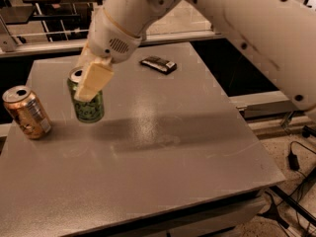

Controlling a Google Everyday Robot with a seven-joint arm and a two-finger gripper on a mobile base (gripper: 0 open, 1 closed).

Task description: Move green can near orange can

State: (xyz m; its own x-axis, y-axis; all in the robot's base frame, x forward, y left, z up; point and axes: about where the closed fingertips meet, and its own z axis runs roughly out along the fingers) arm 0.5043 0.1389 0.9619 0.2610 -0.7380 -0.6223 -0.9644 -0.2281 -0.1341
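My pincer pinches the green can by its top, left of centre in the frame, near the orange can at the far left of the desk. I judge the carry nearly done; next I must set it down gently and release

**Inspector:** Obstructions on the table?

**Surveyor:** Three. The orange can stands at the left edge. The green can is near it, with a gap between them, clamped from above by the gripper. A dark packet lies at the far side.

**Inspector:** Open passage?

**Surveyor:** The right and near tabletop is bare. The arm spans overhead from the upper right.
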